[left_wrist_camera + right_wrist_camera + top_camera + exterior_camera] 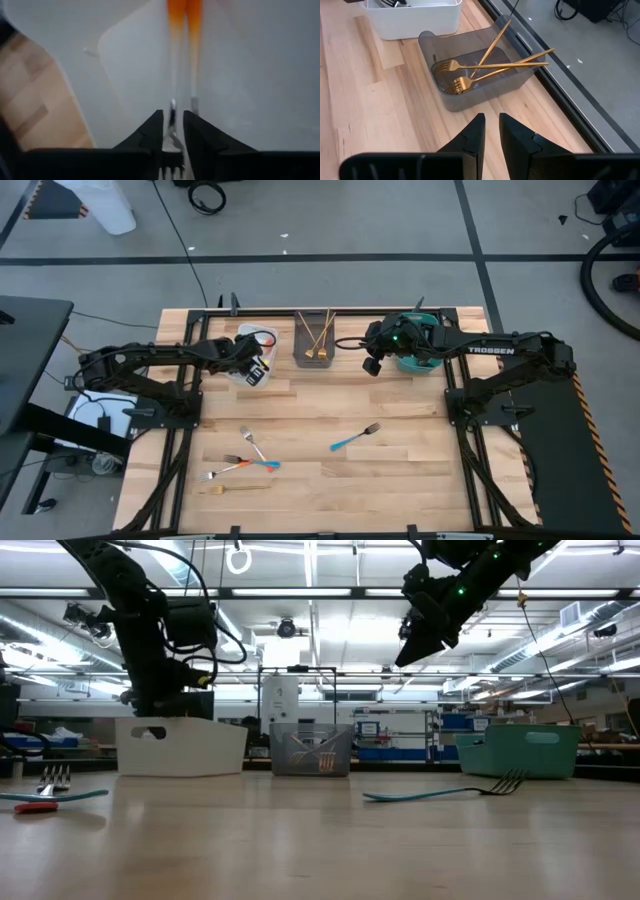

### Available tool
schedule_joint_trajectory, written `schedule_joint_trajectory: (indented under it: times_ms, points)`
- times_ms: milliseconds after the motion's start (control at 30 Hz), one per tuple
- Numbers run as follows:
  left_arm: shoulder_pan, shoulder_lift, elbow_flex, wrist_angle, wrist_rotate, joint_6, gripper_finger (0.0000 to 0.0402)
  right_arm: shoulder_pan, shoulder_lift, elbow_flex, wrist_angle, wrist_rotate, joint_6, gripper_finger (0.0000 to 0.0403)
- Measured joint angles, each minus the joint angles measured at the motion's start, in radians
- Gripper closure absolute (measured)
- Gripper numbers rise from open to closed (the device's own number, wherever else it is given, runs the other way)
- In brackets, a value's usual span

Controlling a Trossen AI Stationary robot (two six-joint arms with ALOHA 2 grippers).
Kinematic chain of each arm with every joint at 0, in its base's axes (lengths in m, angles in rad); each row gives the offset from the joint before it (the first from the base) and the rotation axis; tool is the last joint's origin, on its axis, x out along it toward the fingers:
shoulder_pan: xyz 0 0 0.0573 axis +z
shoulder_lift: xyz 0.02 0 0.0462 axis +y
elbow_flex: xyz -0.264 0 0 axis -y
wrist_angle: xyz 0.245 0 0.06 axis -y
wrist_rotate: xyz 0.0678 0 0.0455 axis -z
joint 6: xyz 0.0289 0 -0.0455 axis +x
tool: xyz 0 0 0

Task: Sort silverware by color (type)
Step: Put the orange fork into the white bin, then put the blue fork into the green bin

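Observation:
My left gripper (258, 370) (173, 117) is over the white bin (250, 340) (180, 745) at the far left, opening to let go of an orange-handled fork (176, 30). A second orange handle (195, 30) shows right beside the first. My right gripper (371, 365) (491, 122) hangs slightly open and empty above the table, between the grey bin (315, 340) (470, 75) and the teal bin (418, 358). Gold forks (490, 62) lie in the grey bin, their handles leaning on its rim. A blue fork (355, 438) (440, 792) lies flat mid-table. Orange and blue forks (245, 462) and a gold one (235, 488) lie near the left front. My left gripper has the orange-handled fork loose between its two fingers at the silver neck (172, 107), just above the tines. The fingers lie along the fork, and its handle points away from them into the white bin. Whether the handle's end touches the bin floor cannot be told.
The three bins stand in a row along the far edge, seen in the low view as white, grey (312, 750) and teal (520, 750). Bare wood lies between the bins and the loose forks. The arm bases stand at the table's left and right sides.

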Motion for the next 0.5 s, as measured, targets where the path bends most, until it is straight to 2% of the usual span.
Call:
schedule_joint_trajectory:
  times_ms: [167, 500]
  points:
    - [-0.009, -0.011, 0.036, -0.051, 0.095, -0.002, 0.0283, 0.000, 0.000, 0.000, 0.002, 0.000, -0.001, 0.0336]
    - [-0.049, -0.076, 0.085, -0.076, 0.102, -0.007, 0.0276, 0.000, 0.000, 0.000, 0.003, 0.000, -0.003, 0.0336]
